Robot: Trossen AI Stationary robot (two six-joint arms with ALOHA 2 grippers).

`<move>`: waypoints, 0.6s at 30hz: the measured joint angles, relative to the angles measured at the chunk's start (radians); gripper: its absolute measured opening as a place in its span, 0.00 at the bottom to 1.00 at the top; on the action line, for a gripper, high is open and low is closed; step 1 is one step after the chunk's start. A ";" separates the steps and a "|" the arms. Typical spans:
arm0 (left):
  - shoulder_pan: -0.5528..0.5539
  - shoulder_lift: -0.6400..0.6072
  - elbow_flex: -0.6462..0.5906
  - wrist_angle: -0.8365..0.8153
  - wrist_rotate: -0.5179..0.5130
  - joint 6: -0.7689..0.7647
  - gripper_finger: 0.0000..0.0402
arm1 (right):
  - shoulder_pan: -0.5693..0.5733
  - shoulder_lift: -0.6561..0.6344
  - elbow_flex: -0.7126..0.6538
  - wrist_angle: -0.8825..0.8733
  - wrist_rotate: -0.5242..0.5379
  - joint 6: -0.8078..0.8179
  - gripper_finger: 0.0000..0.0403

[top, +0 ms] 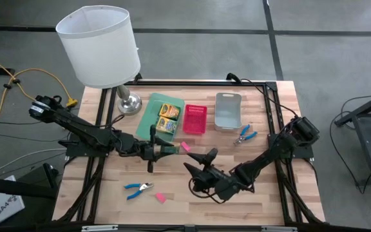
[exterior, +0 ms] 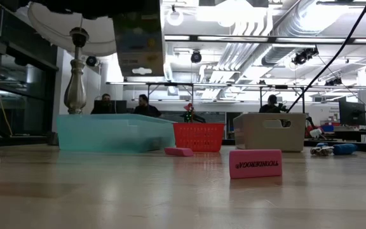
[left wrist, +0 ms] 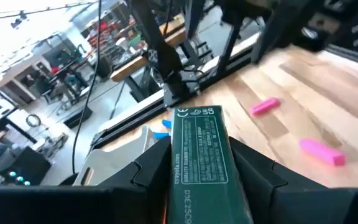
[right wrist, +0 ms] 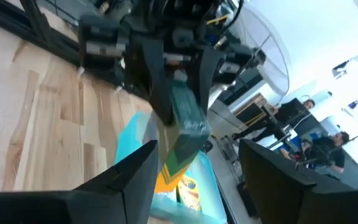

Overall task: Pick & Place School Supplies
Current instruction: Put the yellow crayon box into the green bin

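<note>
Open room: we see bare wood along the table's [top: 282, 200] near edge, apart from blue-handled pliers [top: 138, 188] and a pink eraser [top: 160, 198].
Crayon box [left wrist: 199, 163]: long axis running out along the fingers; raised beside the green tray [top: 148, 115].
Left gripper [top: 166, 149]: arm stretched level, clamped on the box.
Right gripper [top: 198, 164]: mid-table, fingers spread, empty.
</note>
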 joint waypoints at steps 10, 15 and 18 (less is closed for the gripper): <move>0.000 0.000 0.000 -0.024 -0.180 0.195 0.27 | 0.021 0.000 0.000 0.061 0.043 -0.042 0.54; -0.001 0.000 0.000 -0.096 -0.217 0.253 0.30 | 0.021 0.000 0.000 0.061 0.049 -0.042 0.54; 0.000 0.000 0.000 -0.151 -0.271 0.253 0.28 | 0.021 0.000 0.000 0.061 0.049 -0.042 0.54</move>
